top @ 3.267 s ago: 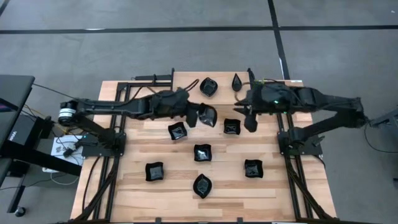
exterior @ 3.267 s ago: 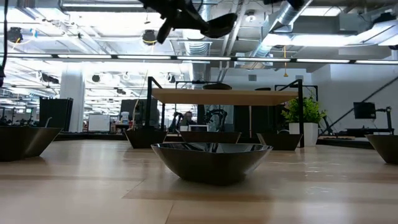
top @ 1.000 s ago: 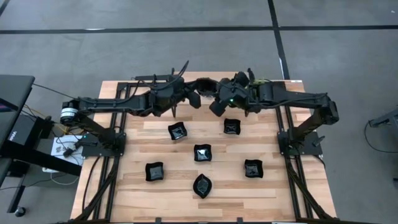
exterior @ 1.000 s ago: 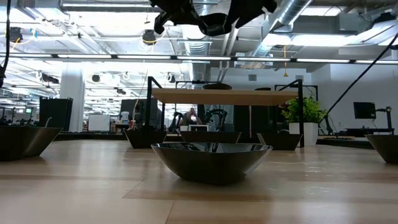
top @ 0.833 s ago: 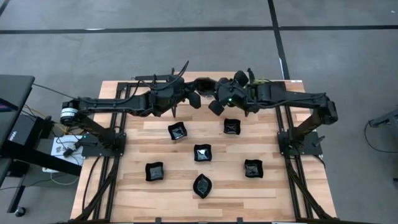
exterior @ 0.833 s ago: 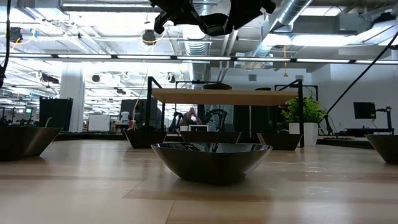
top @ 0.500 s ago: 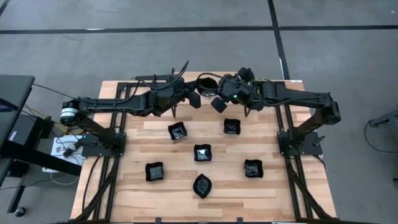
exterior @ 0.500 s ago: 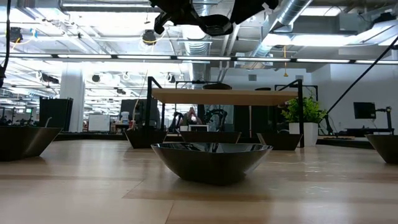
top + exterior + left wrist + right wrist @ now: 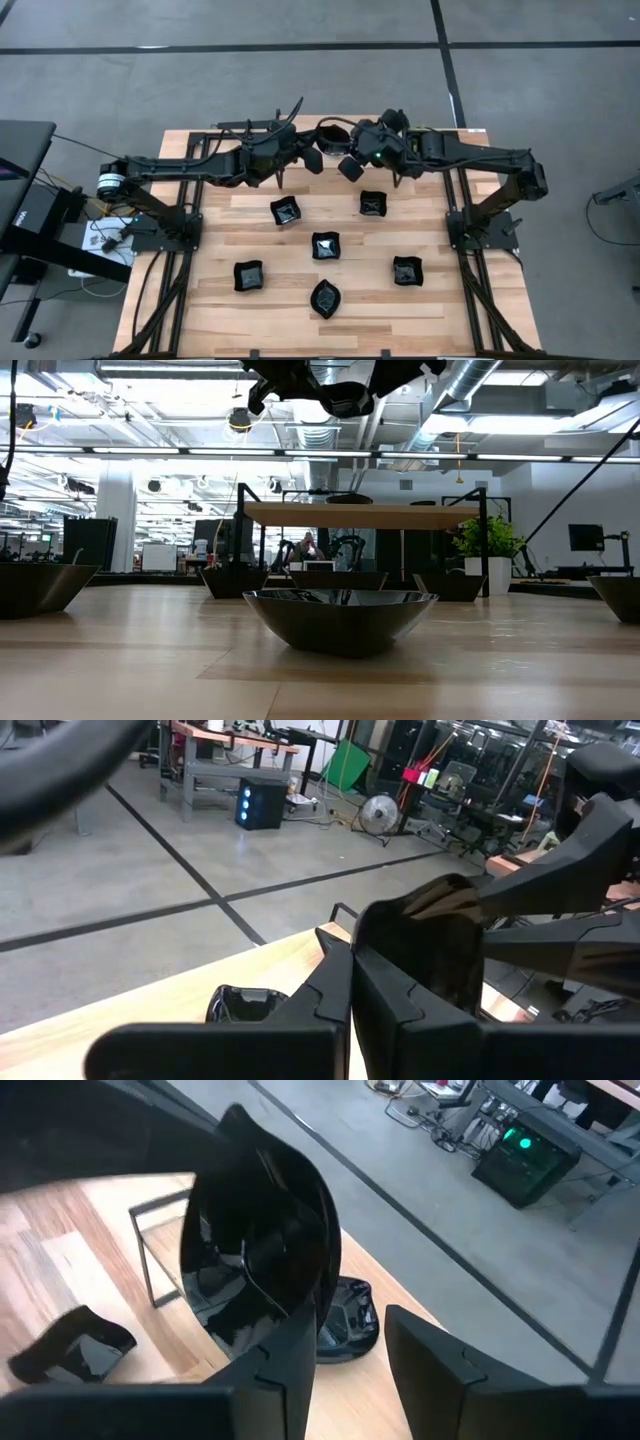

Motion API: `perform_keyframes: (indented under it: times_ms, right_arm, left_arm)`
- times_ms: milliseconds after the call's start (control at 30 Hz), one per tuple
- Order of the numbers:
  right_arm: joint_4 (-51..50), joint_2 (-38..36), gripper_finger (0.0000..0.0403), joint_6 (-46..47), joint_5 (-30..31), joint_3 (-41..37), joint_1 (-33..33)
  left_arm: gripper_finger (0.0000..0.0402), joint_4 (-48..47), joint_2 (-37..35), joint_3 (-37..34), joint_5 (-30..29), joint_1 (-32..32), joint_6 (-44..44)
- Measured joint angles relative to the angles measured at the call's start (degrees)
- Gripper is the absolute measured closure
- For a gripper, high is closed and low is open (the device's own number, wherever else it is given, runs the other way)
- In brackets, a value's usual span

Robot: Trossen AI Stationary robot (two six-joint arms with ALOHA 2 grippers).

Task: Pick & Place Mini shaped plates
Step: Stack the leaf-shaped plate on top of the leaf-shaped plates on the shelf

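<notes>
Mid-air handover, top centre of the high view, above the far edge of the table. L gripper is clenched on a plate, held on edge and well clear of the wood. R gripper is right up against the same plate. One R finger lies along the dish and the other stands off with a gap between. R has no pinch yet and is only alongside.

Risks, as I judge them:
- If L lets go before R has bitten, the plate drops. It's glossy, hard and on edge, so it could chip or bounce off the back of the table.
- There's a 2nd plate on the wood almost under the held one, so a drop could hit it and knock both about.
- If R closes on the curved wall and not the rim, the slick glaze could let the dish squirt out or swing in the jaws.
- If both clamp and either arm pulls early, the arms fight each other and the plate twists or pops free.
- The wrists are v. close, so a small sideways move could bump fingers.

Six other plates, e.g., sit lower in the high view, well apart from the arms, so low risk there.
</notes>
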Motion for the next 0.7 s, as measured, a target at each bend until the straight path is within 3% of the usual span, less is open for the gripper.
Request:
perform_keyframes:
  times_ms: [467, 700]
  right_arm:
    - [0.6, 0.0, 0.0297, 1.7, -2.4, 0.0, -1.9]
    - [0.6, 0.0, 0.033, 1.2, -2.4, 0.0, -1.8]
  left_arm:
    - [0.0396, 0.4, 0.0, 0.0, 0.1, -0.5, -0.1]
    - [0.0396, 0.4, 0.0, 0.0, 0.2, -0.5, -0.1]
